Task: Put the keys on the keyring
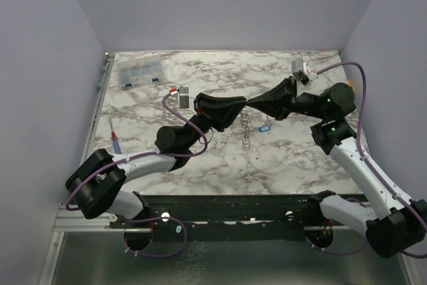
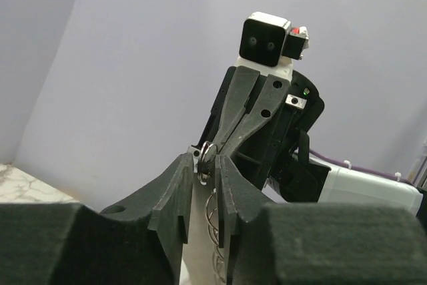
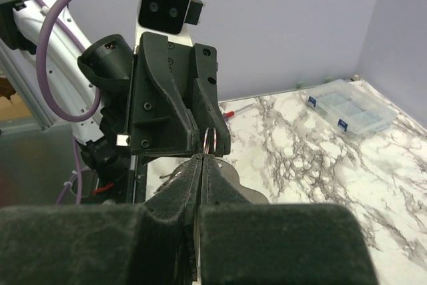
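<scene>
Both grippers meet tip to tip above the middle of the marble table (image 1: 300, 158); the keyring (image 3: 210, 141) sits upright between them, off the surface; right gripper (image 3: 202, 163) has its jaws pressed together, pinching the ring's lower edge; left gripper (image 2: 204, 165) has its jaws narrowly parted with the ring in the gap, grip not determinable; a string of small metal loops (image 1: 246, 131) hangs below; a blue tag (image 1: 265, 127) lies just beside it.
</scene>
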Robot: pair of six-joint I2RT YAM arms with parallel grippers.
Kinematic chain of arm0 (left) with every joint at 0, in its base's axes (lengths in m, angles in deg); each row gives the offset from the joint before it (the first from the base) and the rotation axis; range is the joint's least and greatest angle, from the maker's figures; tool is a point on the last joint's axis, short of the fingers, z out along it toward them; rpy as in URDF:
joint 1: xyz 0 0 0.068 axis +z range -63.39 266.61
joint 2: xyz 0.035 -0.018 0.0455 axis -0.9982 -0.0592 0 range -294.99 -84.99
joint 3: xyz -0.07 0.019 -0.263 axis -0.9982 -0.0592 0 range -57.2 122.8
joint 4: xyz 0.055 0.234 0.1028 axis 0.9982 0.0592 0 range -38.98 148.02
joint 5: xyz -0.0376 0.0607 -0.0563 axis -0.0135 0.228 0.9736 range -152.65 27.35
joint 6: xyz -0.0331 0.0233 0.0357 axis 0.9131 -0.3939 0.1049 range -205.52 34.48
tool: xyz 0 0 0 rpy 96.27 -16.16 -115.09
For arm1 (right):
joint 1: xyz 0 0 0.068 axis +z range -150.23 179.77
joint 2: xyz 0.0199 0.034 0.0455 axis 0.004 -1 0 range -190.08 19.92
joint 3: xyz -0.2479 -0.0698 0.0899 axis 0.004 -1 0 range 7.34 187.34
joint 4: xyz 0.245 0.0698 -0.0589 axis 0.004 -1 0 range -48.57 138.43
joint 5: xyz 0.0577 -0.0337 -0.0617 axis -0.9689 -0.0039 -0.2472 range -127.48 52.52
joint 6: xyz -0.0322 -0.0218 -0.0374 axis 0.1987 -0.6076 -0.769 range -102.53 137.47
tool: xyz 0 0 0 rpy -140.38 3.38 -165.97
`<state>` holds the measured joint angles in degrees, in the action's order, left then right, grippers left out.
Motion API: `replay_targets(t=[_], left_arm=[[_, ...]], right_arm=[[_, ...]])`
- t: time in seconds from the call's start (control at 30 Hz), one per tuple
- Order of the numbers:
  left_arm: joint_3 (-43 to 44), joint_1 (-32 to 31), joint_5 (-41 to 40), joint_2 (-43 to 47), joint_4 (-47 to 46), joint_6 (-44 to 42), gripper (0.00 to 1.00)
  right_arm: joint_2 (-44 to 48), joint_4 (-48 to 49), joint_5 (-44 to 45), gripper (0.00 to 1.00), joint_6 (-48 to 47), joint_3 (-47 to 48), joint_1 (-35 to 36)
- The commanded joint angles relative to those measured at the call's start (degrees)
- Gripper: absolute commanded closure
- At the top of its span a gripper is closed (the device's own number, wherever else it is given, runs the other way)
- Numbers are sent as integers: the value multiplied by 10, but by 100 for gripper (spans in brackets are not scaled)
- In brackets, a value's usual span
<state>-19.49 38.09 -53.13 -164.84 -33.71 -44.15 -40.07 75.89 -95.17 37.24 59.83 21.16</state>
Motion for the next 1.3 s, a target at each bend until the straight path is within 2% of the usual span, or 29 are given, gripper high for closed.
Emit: replay_targets(t=[0.0, 0.2, 0.4, 0.53, 0.67, 0.73, 0.8, 0.87, 0.93, 0.97, 1.07, 1.13, 1.17, 1.2, 1.23, 1.27], left_arm=[[-20, -5, -3, 7, -175, -12, 69], [-47, 9, -5, 31, -169, -21, 52], [-75, 33, 23, 105, -47, -63, 49], [-79, 43, 38, 174, 116, -142, 49], [-78, 45, -2, 234, 350, -241, 49], [-93, 45, -35, 254, 418, -263, 49], [-100, 44, -83, 271, 483, -256, 49], [-103, 44, -132, 279, 539, -249, 49], [-100, 45, -158, 270, 588, -241, 49], [-91, 44, -164, 258, 616, -231, 49], [-59, 44, -152, 209, 676, -204, 51], [-48, 43, -151, 178, 687, -182, 53], [-45, 43, -162, 170, 687, -172, 55], [-43, 42, -172, 162, 689, -162, 56], [-40, 42, -181, 157, 691, -156, 58], [-38, 42, -188, 154, 692, -151, 59]], right_arm=[[8, -79, 11, 99, -74, 33, 4], [10, -174, 32, 99, -157, 69, 4], [23, -239, 72, 99, -226, 80, 4], [33, -240, 143, 99, -204, 51, 5], [47, -267, 351, 97, -120, 4, 4], [53, -320, 469, 79, -69, -15, 4], [55, -375, 548, 52, -30, -35, 4], [44, -444, 610, 30, 15, -45, 4], [22, -507, 633, 16, 48, -48, 4], [6, -537, 639, 3, 64, -46, 4], [-39, -603, 650, 0, 127, -28, 4], [-56, -627, 654, 3, 163, -12, 4], [-60, -636, 658, 21, 170, -3, 4], [-61, -641, 665, 51, 179, 4, 4], [-60, -635, 663, 90, 177, 9, 4], [-59, -632, 654, 98, 176, 15, 4]])
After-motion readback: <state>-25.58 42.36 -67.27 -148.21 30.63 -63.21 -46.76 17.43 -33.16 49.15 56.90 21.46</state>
